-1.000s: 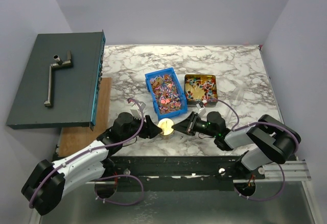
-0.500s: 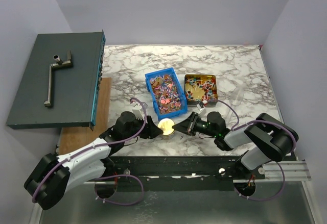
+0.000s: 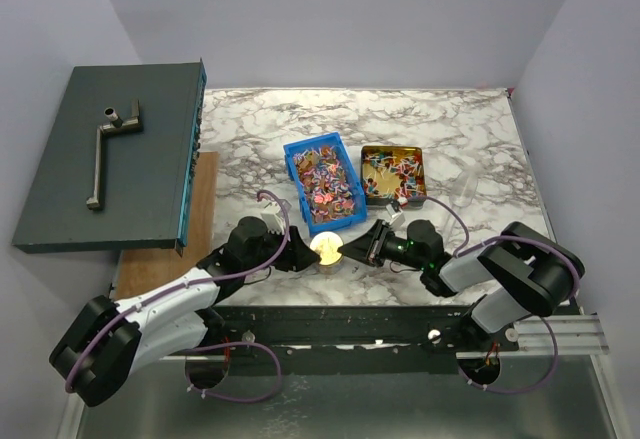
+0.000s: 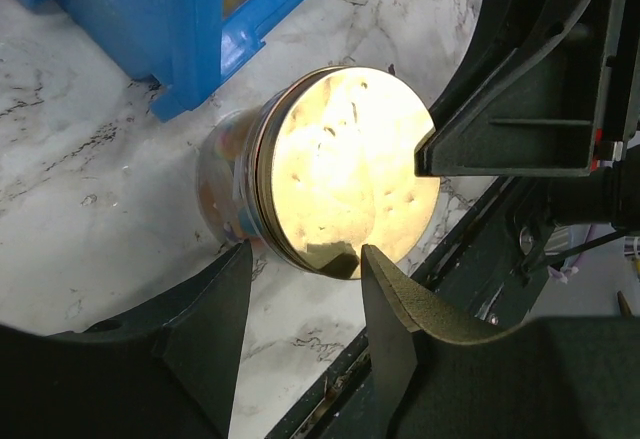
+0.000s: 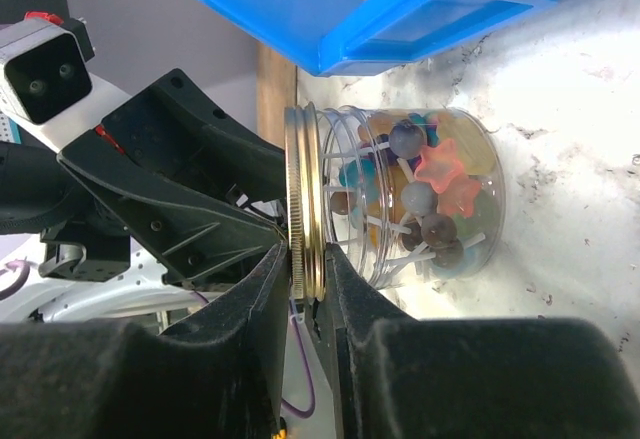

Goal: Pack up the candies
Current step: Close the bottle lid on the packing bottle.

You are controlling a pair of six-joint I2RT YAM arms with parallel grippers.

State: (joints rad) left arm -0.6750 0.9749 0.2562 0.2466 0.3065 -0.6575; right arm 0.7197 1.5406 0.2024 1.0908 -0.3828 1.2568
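Seen from above, candies [image 3: 325, 184] are filling a blue bin [image 3: 291, 174] at mid-counter [image 3: 440, 129], with more lying in a gold tin [image 3: 392, 147] at the bin's 3 o'clock. A jar under a round gold lid [image 3: 325, 248] is standing at the bin's 6 o'clock, near the counter's front edge. The left tool [image 3: 298, 252] is standing at the jar's 9 o'clock and the right tool [image 3: 352, 249] at its 3 o'clock. A dark panel [image 3: 110, 169] is lying at the counter's 9 o'clock.

From the left wrist, the lid [image 4: 345, 164] is facing the camera, with the jar [image 4: 225, 189] behind it and the bin [image 4: 190, 29] at 11 o'clock. The left tool [image 4: 303, 259] is standing about half open at 6 o'clock, its tips flanking the lid's near edge and gripping nothing. A black finger of the right tool is touching the lid's edge at 3 o'clock.

From the right wrist, the right tool [image 5: 305, 289] is standing nearly closed at 6 o'clock, opening at the lid's rim [image 5: 305, 209]. Candies [image 5: 420, 199] are showing through the clear jar [image 5: 480, 209] at 3 o'clock of the rim, with the bin [image 5: 400, 9] at 12 o'clock.
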